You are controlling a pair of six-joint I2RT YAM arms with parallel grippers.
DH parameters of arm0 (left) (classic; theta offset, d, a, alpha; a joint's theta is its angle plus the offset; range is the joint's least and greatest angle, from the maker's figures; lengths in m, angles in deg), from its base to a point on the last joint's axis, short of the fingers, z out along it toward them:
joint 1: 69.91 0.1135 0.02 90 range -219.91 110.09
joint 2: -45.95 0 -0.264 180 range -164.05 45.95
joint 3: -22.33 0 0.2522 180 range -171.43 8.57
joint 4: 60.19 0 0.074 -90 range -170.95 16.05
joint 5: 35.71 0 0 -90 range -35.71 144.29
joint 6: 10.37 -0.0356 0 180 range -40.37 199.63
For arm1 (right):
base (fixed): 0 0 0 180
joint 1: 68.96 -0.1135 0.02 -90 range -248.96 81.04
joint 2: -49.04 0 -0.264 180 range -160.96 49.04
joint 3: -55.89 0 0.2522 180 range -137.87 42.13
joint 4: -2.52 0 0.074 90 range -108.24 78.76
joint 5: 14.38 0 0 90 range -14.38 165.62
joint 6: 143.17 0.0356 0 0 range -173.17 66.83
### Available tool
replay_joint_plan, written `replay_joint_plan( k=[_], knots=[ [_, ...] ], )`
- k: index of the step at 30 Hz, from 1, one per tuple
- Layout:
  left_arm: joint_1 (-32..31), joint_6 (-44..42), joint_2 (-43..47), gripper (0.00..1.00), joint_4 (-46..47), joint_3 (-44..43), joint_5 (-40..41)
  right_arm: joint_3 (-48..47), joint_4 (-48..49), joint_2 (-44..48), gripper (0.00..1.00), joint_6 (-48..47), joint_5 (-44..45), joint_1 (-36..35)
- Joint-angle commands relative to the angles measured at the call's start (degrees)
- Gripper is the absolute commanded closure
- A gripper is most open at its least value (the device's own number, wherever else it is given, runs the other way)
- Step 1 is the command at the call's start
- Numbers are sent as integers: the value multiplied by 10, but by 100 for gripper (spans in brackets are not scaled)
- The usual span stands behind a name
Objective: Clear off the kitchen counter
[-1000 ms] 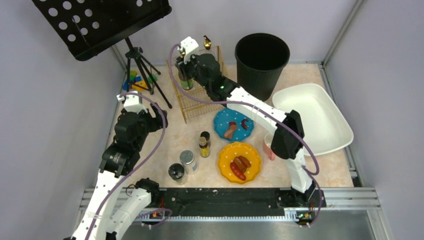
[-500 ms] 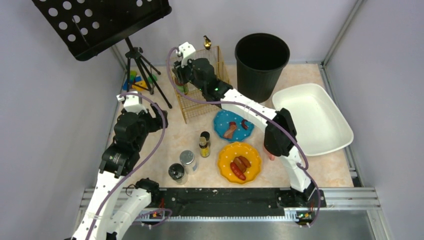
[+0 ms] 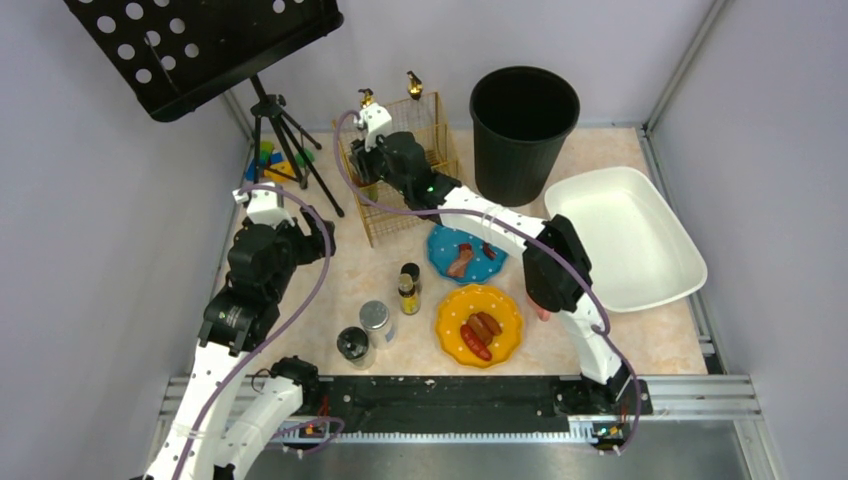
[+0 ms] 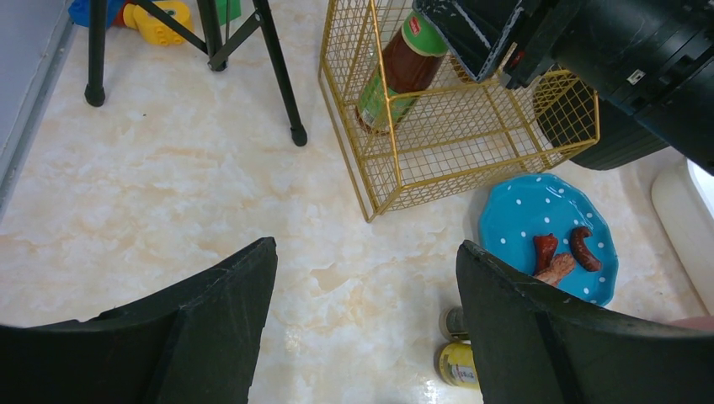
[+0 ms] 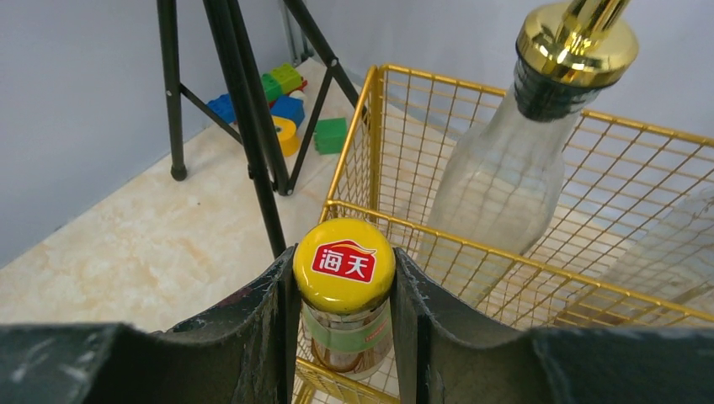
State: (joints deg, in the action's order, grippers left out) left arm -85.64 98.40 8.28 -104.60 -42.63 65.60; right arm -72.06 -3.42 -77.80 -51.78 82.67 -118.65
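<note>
The beige marbled kitchen counter (image 3: 390,265) carries a gold wire basket (image 3: 440,130) at the back. My right gripper (image 5: 343,278) is shut on a sauce bottle (image 5: 343,263) with a yellow cap. It holds the bottle by the neck, inside the basket's near left corner (image 5: 375,126). In the left wrist view the bottle (image 4: 396,71) leans in the basket (image 4: 471,135). A clear glass bottle (image 5: 505,194) with a gold stopper stands behind it. My left gripper (image 4: 366,278) is open and empty, above bare counter (image 4: 168,185) at the left.
A blue plate (image 3: 445,245) and a yellow plate (image 3: 450,315) hold sausage pieces. Small jars (image 3: 409,290), (image 3: 375,320), (image 3: 352,343) stand at front centre. A black bin (image 3: 515,165) and a white tub (image 3: 640,240) are at the right. A tripod (image 3: 285,130) and toy blocks (image 3: 270,160) are at the back left.
My right gripper has moved down with the sauce bottle, deeper into the basket's left corner. The left arm has not moved.
</note>
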Motion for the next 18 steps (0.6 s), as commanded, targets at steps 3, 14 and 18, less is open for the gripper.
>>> replay_joint_plan(
  k=[3, 14, 18],
  knots=[
    [5, 4, -4, 18, 15, -3, -10, -6, 79, -3, 100, 18, -1, 5],
    [7, 5, -2, 18, 16, -2, -12, 14, 80, -13, 84, 19, 1, 4],
    [7, 5, -3, 18, 15, -2, -12, 39, 98, 5, 56, 24, -2, 3]
  ],
)
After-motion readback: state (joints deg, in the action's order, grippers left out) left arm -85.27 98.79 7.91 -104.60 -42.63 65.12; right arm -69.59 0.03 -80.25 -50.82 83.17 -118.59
